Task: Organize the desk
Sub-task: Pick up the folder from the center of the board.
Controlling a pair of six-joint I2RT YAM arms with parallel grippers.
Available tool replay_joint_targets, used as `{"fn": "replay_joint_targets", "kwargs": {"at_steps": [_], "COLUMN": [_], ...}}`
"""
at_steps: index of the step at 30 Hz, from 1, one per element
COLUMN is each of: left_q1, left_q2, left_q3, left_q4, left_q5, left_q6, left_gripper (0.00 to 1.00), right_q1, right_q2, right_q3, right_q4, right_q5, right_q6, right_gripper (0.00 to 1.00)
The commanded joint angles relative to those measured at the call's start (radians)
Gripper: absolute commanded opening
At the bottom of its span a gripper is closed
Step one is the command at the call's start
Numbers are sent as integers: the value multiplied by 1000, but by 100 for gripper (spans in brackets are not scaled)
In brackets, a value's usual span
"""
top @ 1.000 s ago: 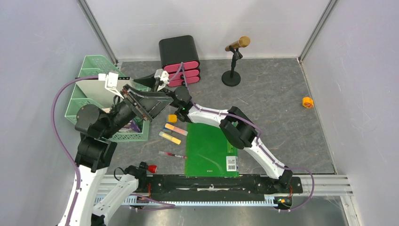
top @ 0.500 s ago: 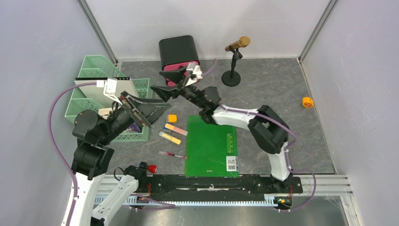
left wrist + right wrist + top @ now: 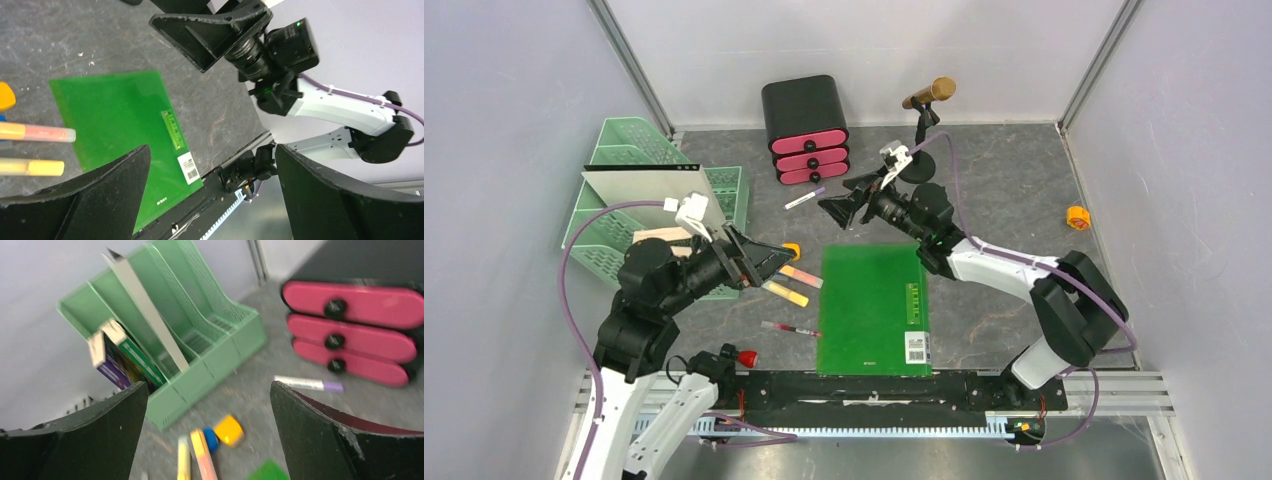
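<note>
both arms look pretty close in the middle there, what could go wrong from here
The left pincer and right pincer, both open and empty, face each other above the desk; a careless reach could make them collide.
The microphone stand sits right behind the right arm, with the arm's cable looping by its base; a swing back might topple it.
</note>
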Motion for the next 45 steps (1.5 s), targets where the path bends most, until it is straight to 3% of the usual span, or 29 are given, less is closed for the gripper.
{"fn": "replay_joint_targets", "kwargs": {"at_steps": [1, 10, 14, 21, 25, 36, 42, 45], "left_q1": [3, 3, 0, -56, -151, -447, -506, -507], "left_q2": [-13, 55, 110, 175, 234, 615, 735, 759], "left_q3": [-28, -122, -197, -263, -288, -182, -225, -289], "left_q4": [-27, -168, -169, -149, -111, -88, 67, 174], "left_q5": [-14, -95, -55, -96, -177, -440, -475, -464], "left_q6": [-29, -63, -97, -101, -117, -108, -154, -188], "left_gripper": [100, 100, 100, 100, 100, 100, 99, 95], "right_q1": [-54, -153, -204, -339, -385, -402, -413, -413], "right_q2": [-93, -104, -135, -206, -272, -322, -250, -226], "right_q3": [-14, -10, -59, -228, -314, -352, -371, -389], "right_q4": [-414, -949, -1056, -1101, -1127, -1212, -1212, -1190], "right_q5": [8, 84, 112, -32, -14, -36, -158, -226], "right_q6": [-10, -58, -114, -142, -158, -258, -247, -228], "right_gripper": [98, 98, 98, 98, 98, 98, 98, 92]}}
